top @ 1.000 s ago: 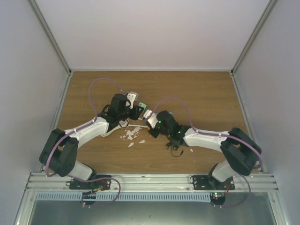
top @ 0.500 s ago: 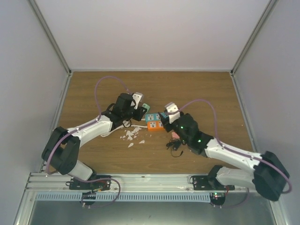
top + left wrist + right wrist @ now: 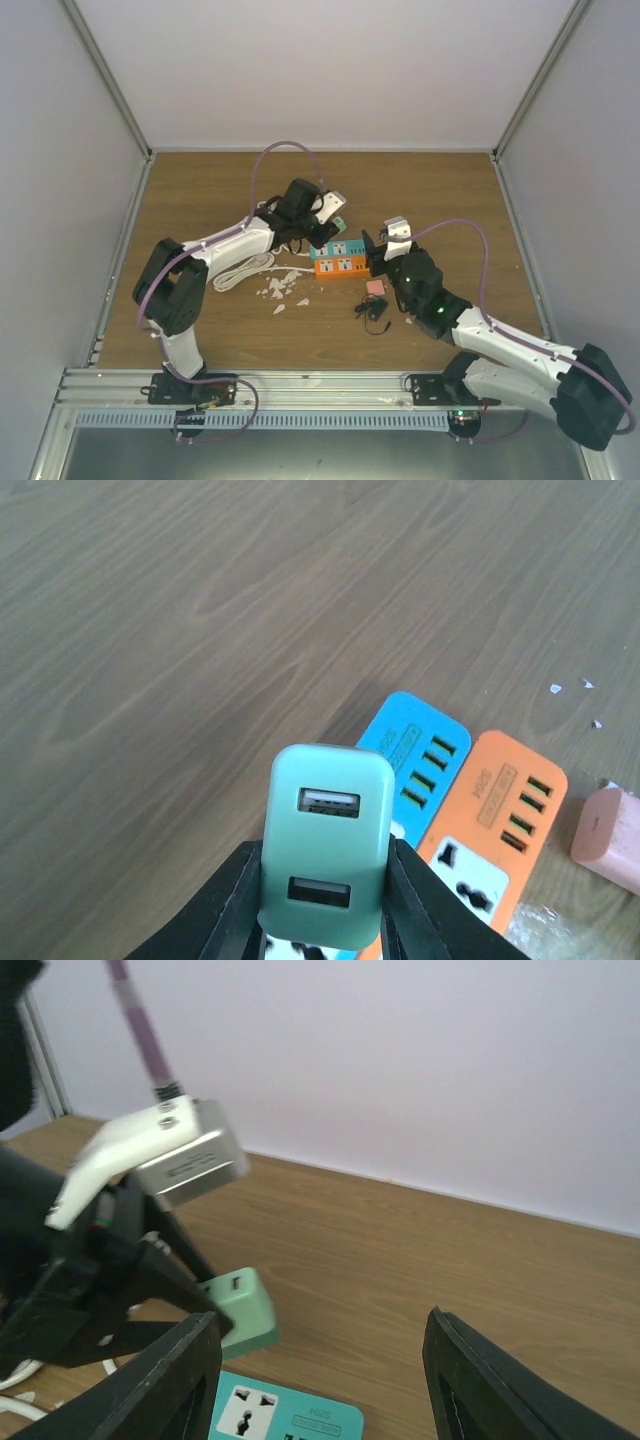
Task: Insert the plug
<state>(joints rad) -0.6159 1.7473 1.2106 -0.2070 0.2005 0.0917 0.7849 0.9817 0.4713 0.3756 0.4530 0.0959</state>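
My left gripper (image 3: 335, 214) is shut on a mint-green plug (image 3: 326, 845) with two USB ports on its face. It hangs just above the near end of the blue power strip (image 3: 415, 760), beside which lies the orange power strip (image 3: 500, 820). In the top view the plug (image 3: 339, 222) is over the blue strip's (image 3: 338, 248) far edge, with the orange strip (image 3: 340, 266) in front of it. My right gripper (image 3: 372, 256) stands open at the strips' right end, holding nothing. Its wrist view shows the plug (image 3: 240, 1310) and the blue strip's socket (image 3: 285, 1415) between its spread fingers (image 3: 170, 1380).
A pink adapter (image 3: 376, 287) and a small black cable (image 3: 374, 310) lie in front of the strips on the right. A coiled white cord (image 3: 245, 270) and white scraps (image 3: 283, 290) lie to the left. White walls enclose the wooden table (image 3: 440, 190).
The right gripper has opened and drawn back right, off the strips, uncovering them. The left arm has swung right with the plug to a spot above the blue strip.
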